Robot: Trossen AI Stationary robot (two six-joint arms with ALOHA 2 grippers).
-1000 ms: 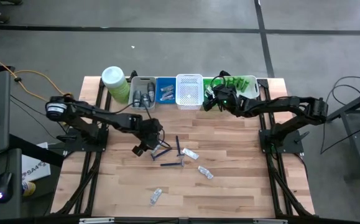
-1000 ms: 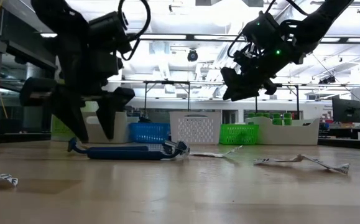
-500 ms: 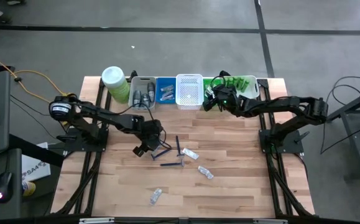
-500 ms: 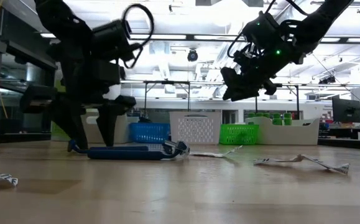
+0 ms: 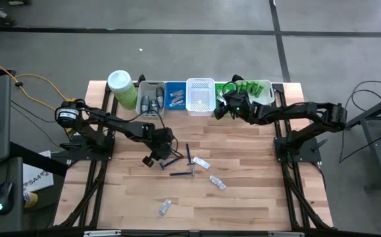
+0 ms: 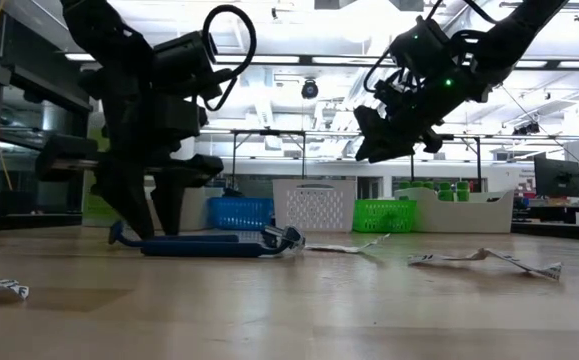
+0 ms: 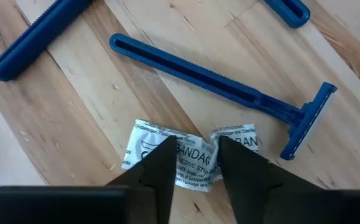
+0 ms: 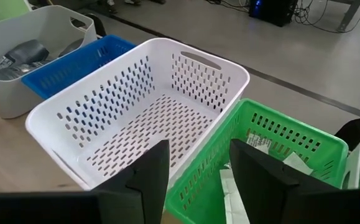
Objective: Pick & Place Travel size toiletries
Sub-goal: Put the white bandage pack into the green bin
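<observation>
Left gripper: I see my left gripper (image 5: 154,158) down at the table (image 5: 256,197), its fingers (image 7: 161,165) straddling a white bandage sachet (image 7: 192,163). There is a narrow gap between them, and I cannot tell whether they pinch the sachet.
Blue razors: one razor (image 7: 223,93) lies just beyond the sachet; more blue handles (image 5: 189,153) lie beside it mid-table.
Other sachets: three white sachets (image 5: 217,182) are scattered nearer the front edge.
Right gripper: my right gripper (image 5: 219,107) hangs raised by the white basket (image 8: 148,124) and green basket (image 8: 279,155). Its fingers (image 8: 254,171) stand apart, and I see nothing between them.
Bins: grey bin (image 5: 151,97) and blue bin (image 5: 175,94) hold items.
</observation>
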